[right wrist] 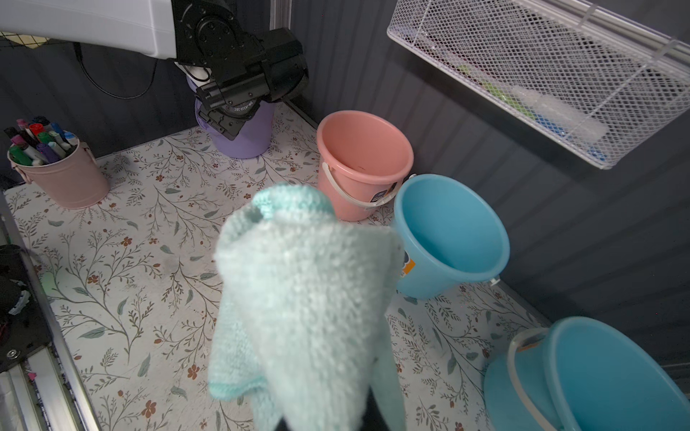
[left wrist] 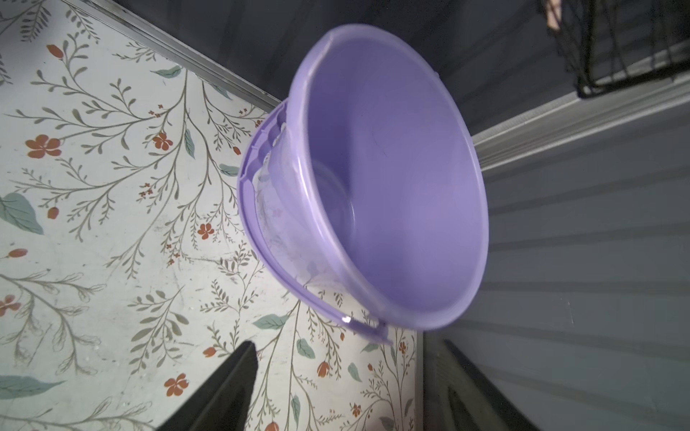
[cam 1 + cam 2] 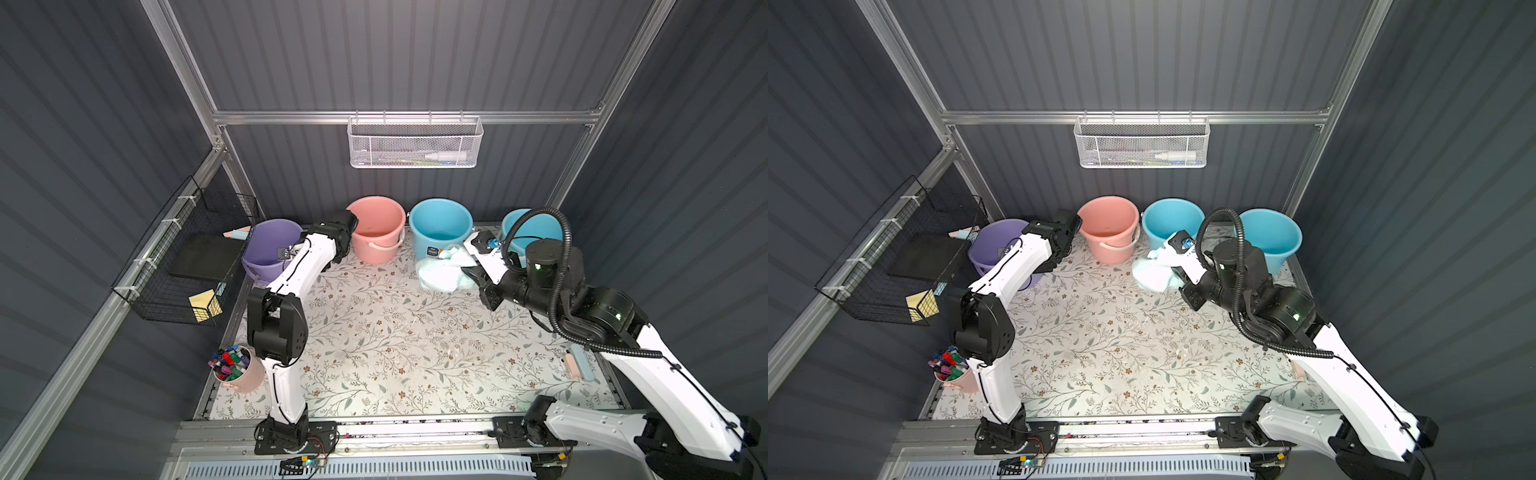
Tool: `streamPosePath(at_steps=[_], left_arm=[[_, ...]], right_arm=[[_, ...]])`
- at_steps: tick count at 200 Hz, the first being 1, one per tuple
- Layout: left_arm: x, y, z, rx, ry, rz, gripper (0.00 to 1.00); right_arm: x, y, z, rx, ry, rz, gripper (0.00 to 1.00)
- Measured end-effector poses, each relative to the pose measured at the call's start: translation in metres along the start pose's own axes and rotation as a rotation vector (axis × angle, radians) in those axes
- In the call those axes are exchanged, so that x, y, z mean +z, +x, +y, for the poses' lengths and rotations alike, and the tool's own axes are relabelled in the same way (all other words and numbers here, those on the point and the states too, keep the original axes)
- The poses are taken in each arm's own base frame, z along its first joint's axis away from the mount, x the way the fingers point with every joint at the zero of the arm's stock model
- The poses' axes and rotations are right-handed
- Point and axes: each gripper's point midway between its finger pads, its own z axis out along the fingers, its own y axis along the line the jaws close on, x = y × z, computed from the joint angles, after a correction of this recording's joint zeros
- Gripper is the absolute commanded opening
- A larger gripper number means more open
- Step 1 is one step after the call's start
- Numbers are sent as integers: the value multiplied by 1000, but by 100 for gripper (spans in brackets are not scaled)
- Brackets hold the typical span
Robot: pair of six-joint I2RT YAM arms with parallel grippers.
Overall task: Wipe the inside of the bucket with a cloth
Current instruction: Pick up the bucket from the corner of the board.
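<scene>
Purple bucket just beyond left tool, jaws wide; right tool clamps mint cloth.

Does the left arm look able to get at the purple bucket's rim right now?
Likely yes. The left pincer stands open just short of the purple bucket, with only bare floral mat between its fingers and the rim; nothing blocks the way.

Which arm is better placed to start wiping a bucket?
Right. The right gripper is shut on the cloth, beside a blue bucket. The left gripper is open and empty, facing the purple bucket.
</scene>
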Motion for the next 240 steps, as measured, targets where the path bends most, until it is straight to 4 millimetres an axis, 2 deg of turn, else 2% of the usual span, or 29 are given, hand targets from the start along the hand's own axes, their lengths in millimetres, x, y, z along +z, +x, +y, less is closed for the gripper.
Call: streamPosePath(at_steps=[44,65,104,150,192,240], left_arm=[[20,-28,-4,-119,-7,4,79],[27,-33,-8,-164,-7,15,77],[39,-34,-5,-194,-29,35,75],[49,-40,-13,-241,-15,29,73],[60,-34,-10,-251,-35,42,70],[72,-28,-4,-264,-60,71,64]], right_arm=[[5,-16,16,0,-40,3,0],[4,-24,23,-10,-48,-5,0],[7,-29,33,-34,-52,3,0],[17,-31,41,-60,-47,30,0],[28,-29,49,-82,-48,57,0],[30,-27,56,-112,-47,73,0]])
